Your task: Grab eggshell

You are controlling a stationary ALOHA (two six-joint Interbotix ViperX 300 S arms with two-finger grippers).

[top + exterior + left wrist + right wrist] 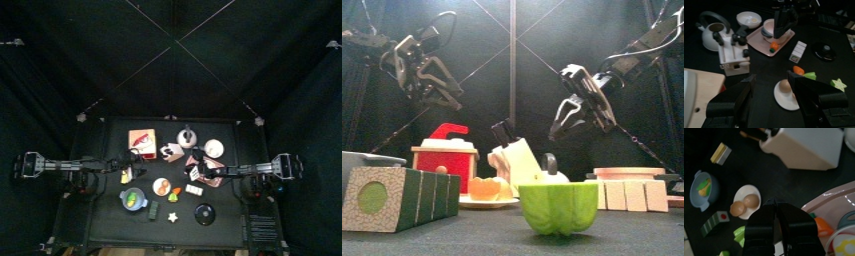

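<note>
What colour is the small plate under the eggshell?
White; the plate under the eggshell shows best in the right wrist view.

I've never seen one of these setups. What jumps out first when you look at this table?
Probably the clutter of toy kitchen things on the small black table. A green bell pepper stands right at the front edge, and behind it a white plate carries brown eggshell halves. Above it all two black arms hang, the left gripper open and the right gripper shut.
</note>
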